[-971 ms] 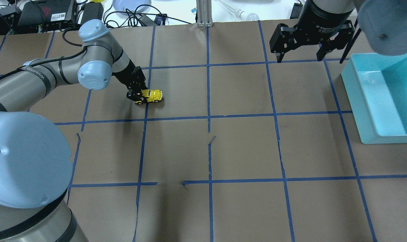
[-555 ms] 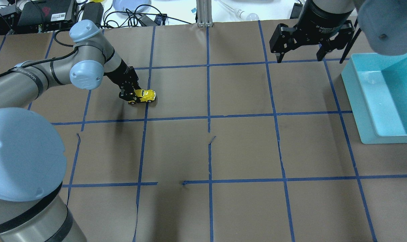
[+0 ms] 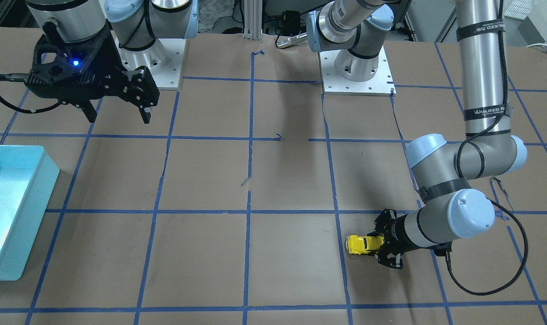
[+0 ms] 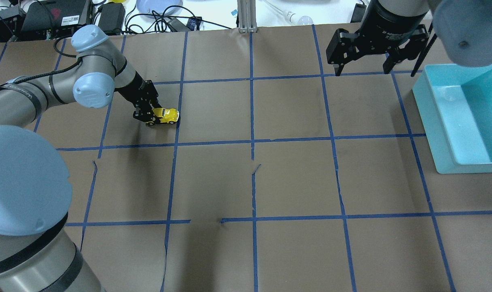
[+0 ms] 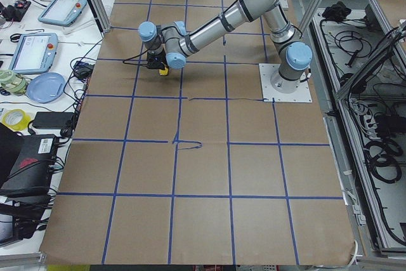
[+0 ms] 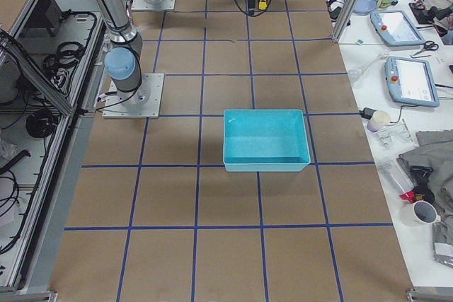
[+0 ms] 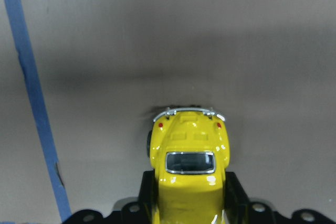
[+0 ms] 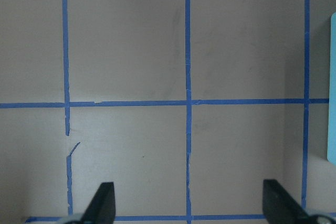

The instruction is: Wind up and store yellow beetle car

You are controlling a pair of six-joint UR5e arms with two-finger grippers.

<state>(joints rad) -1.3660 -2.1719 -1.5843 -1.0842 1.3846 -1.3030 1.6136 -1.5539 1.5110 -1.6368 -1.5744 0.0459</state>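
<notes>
Taillights (image 7: 160,124) on yellow beetle car (image 7: 189,174) show only in wrist view.

turquoise rectangular plastic bin (image 4: 428,121) sits upright on table | brown paper-covered tabletop (image 4: 294,178) carries blue tape grid; tape broken in places | pale blue round plate (image 5: 45,87) on side bench

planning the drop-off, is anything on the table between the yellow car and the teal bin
Nothing visible does. The yellow beetle car, clamped in the left gripper, and the teal bin have only the taped table between them. The right gripper hangs open near the bin, raised off the surface.
</notes>
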